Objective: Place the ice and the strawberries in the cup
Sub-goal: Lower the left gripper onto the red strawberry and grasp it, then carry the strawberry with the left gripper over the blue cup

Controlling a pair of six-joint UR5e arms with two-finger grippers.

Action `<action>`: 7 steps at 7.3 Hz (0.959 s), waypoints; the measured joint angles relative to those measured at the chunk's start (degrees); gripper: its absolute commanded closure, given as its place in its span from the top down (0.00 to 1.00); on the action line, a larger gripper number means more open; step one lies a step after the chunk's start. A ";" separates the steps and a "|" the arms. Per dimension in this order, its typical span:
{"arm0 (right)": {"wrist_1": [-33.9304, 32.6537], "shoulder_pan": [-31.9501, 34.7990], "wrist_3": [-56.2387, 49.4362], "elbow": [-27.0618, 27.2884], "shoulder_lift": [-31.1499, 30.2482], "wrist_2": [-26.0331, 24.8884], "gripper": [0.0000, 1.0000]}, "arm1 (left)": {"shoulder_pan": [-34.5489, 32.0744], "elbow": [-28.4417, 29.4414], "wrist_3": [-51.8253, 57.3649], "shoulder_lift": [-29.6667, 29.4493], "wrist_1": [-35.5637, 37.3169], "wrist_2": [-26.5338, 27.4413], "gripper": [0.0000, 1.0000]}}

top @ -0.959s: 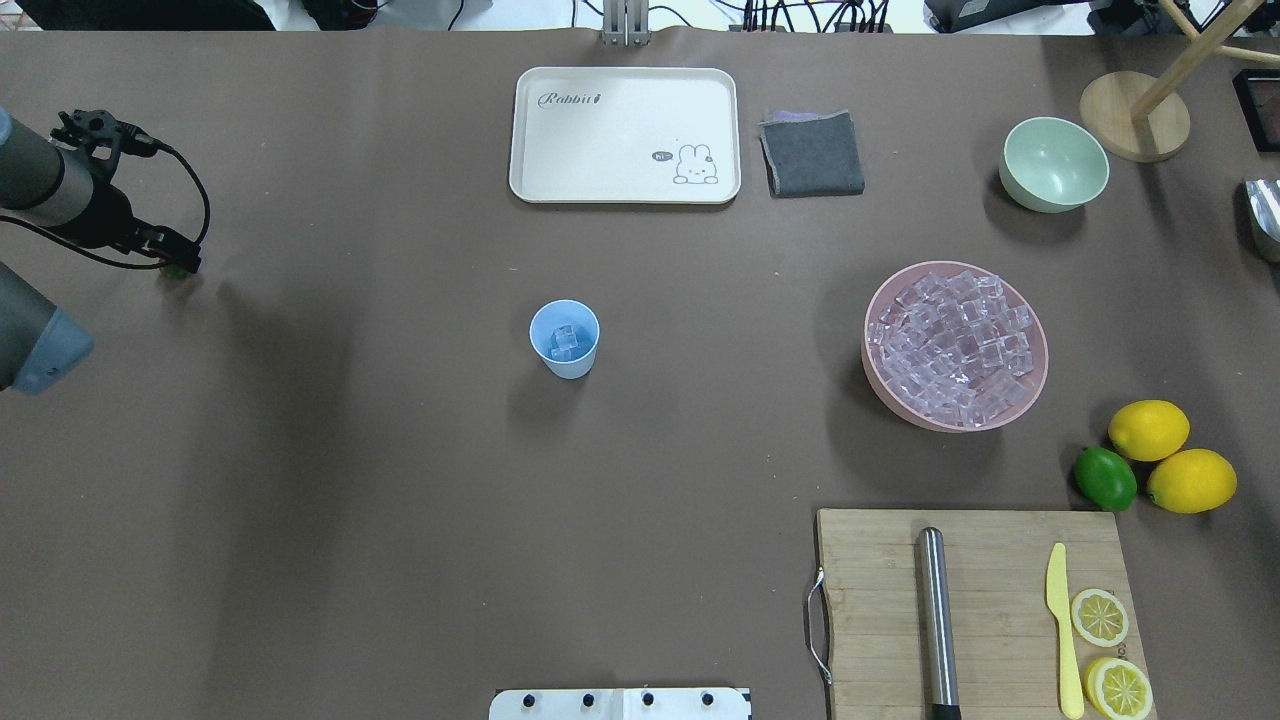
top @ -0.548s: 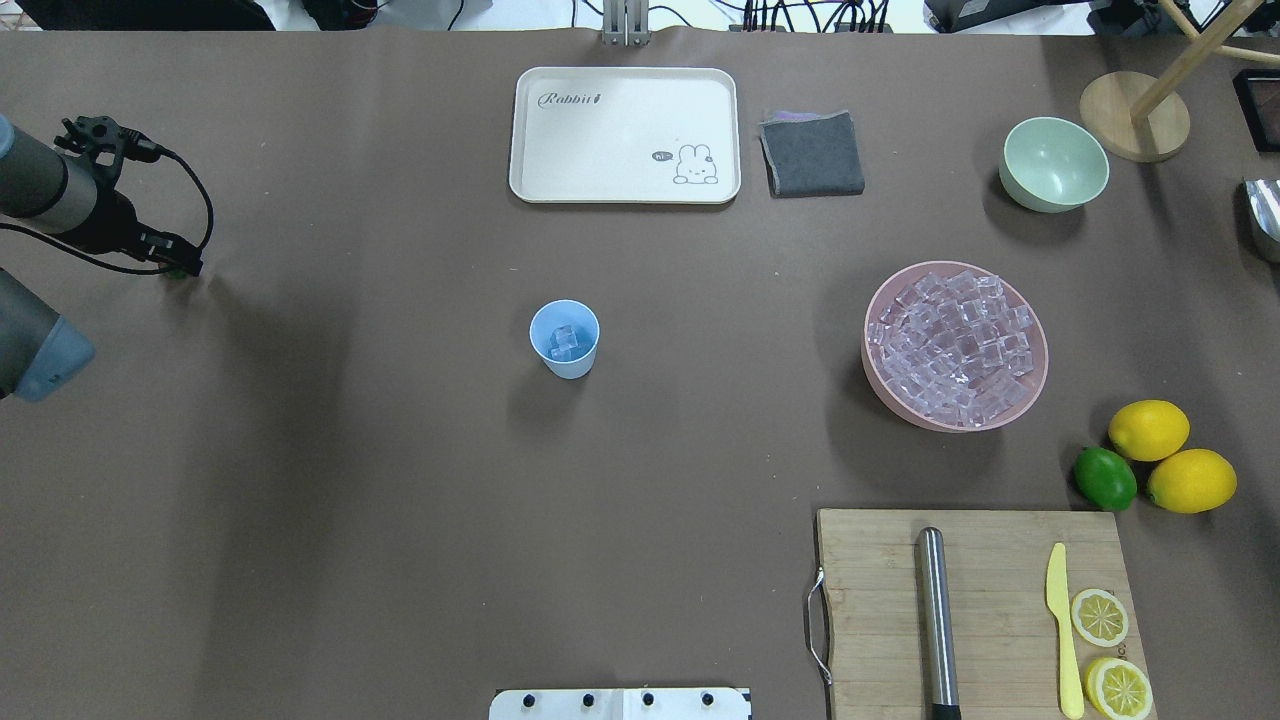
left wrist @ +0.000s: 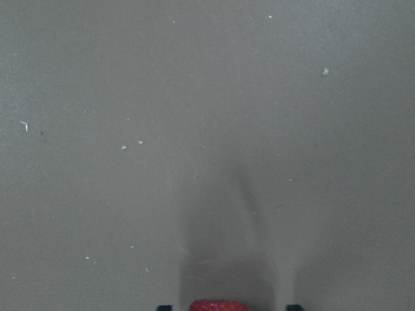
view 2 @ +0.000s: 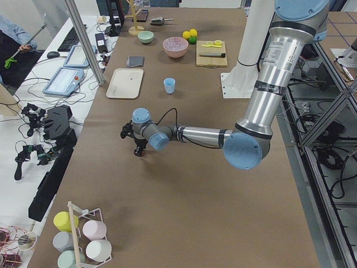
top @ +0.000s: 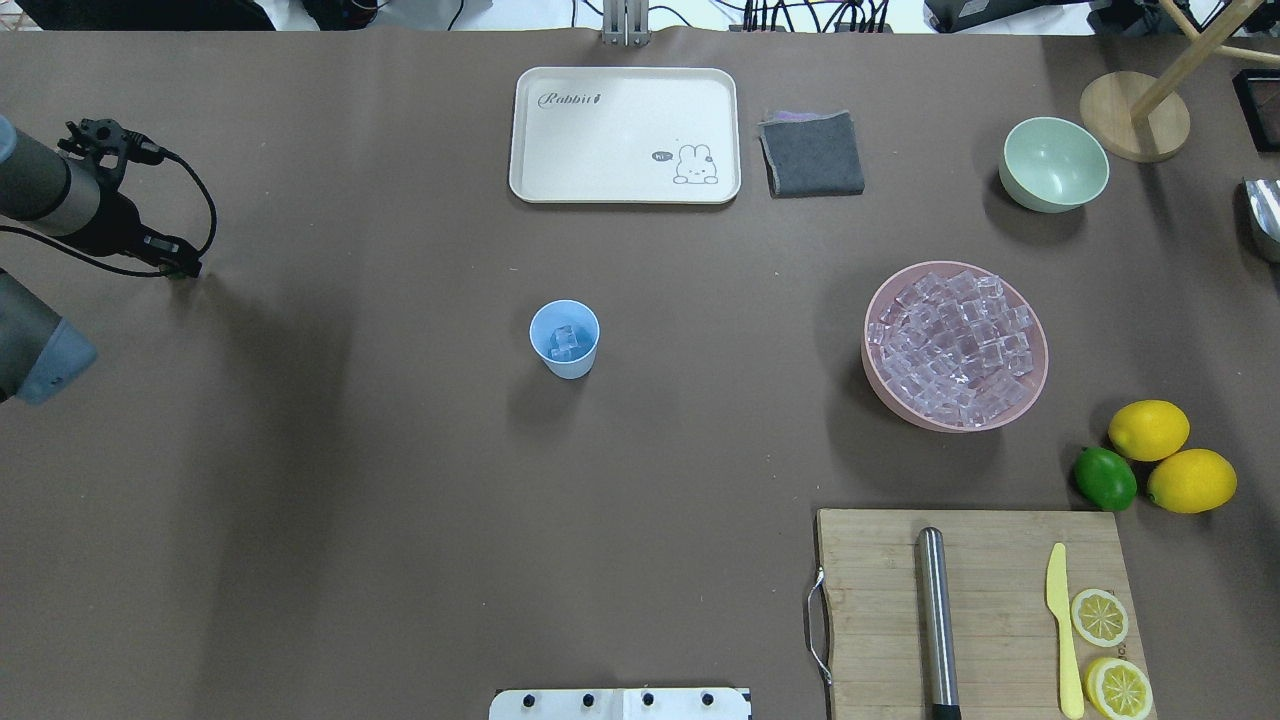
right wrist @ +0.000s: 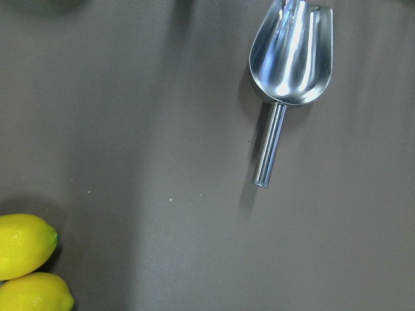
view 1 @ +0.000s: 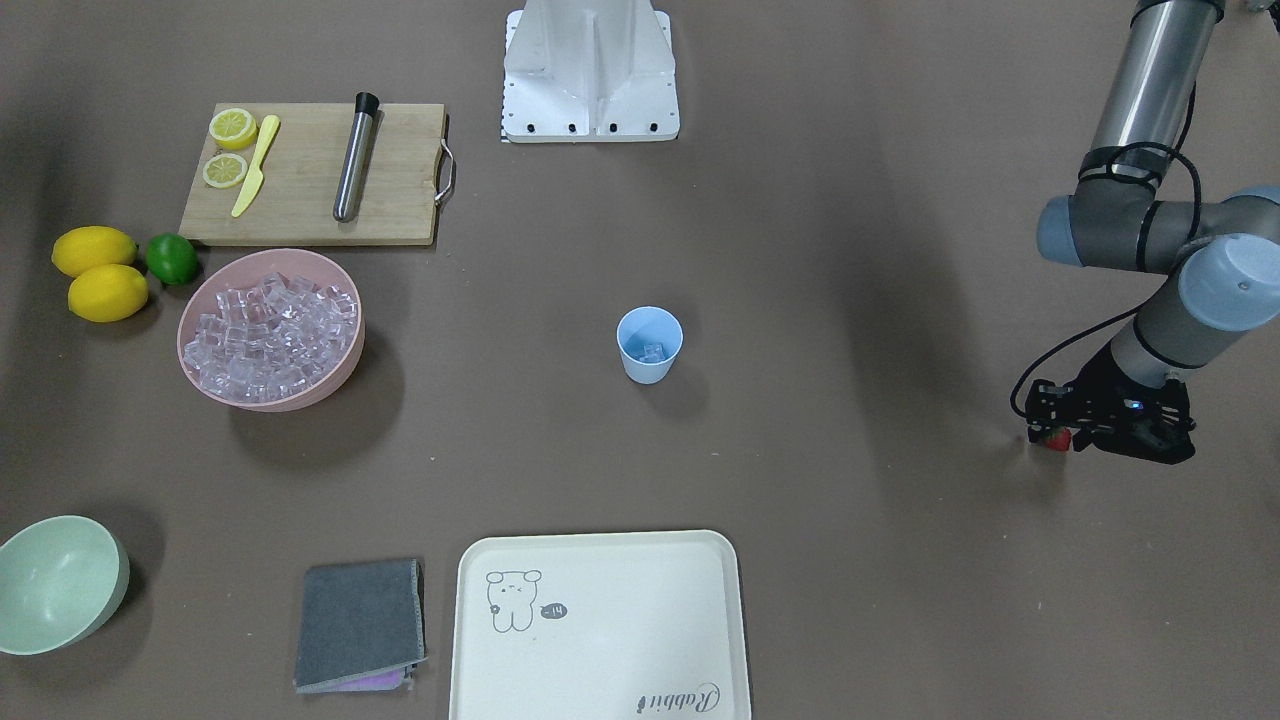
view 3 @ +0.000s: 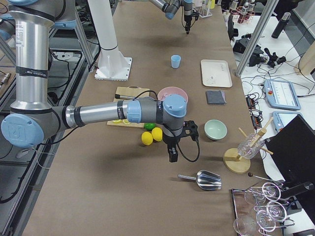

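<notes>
Red strawberry inside parted left gripper, ice in blue cup

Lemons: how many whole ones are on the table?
2. The far lemon and the near lemon lie together beside the lime. The cut lemon slices on the cutting board aren't counted.

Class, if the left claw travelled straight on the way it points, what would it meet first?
Probably the strawberry, sitting at the tip of the left claw; beyond it, the table. Depth is unclear.
</notes>
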 measured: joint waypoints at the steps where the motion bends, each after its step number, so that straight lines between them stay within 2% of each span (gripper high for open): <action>1: 0.00 0.00 -0.05 -0.03 -0.02 0.00 1.00 | -0.05 -0.20 -0.14 0.00 0.00 -0.18 0.00; 4: -0.07 0.00 -0.17 -0.11 -0.49 -0.21 1.00 | -1.16 -4.20 -5.54 -0.16 0.02 -4.47 0.00; 7: -0.18 0.00 -0.01 -0.45 -1.29 -0.04 1.00 | 1.48 -13.53 -24.76 -1.20 -0.08 -7.14 0.00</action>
